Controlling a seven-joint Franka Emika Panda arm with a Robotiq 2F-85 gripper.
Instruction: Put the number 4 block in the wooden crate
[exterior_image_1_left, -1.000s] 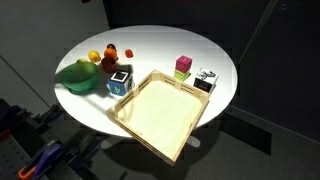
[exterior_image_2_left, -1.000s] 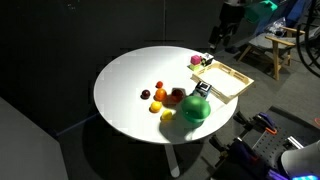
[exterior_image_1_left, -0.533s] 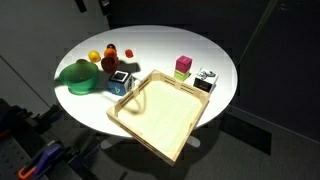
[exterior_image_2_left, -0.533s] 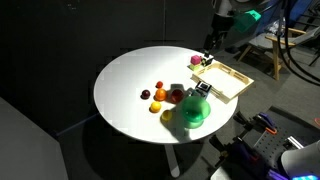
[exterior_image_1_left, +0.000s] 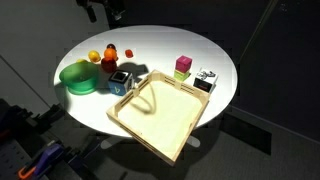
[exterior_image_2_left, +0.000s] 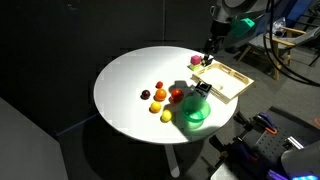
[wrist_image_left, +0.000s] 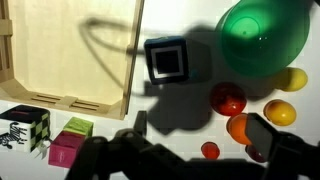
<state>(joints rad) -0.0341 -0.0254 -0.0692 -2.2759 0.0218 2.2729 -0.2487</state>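
The number 4 block (wrist_image_left: 167, 58) is a small cube with blue sides and a white, dark-framed top. It stands on the white table beside the rim of the wooden crate (wrist_image_left: 70, 45), in shadow. It shows in both exterior views (exterior_image_1_left: 120, 82) (exterior_image_2_left: 200, 90), between the crate (exterior_image_1_left: 160, 118) (exterior_image_2_left: 226, 80) and the green bowl. My gripper (wrist_image_left: 203, 130) is open and empty, high above the table over the fruits, short of the block. It hangs at the top edge of an exterior view (exterior_image_1_left: 104, 12) and above the table's far side in an exterior view (exterior_image_2_left: 209, 46).
A green bowl (wrist_image_left: 262, 35) (exterior_image_1_left: 77, 77) and several small fruits (wrist_image_left: 228, 98) lie next to the block. A pink-and-green block (wrist_image_left: 68, 142) (exterior_image_1_left: 183, 67) and a black-and-white block (wrist_image_left: 25, 127) (exterior_image_1_left: 205, 80) sit beyond the crate's far end.
The arm has come in over the table, and its shadow now falls across the crate and the block. Nothing on the table has moved.
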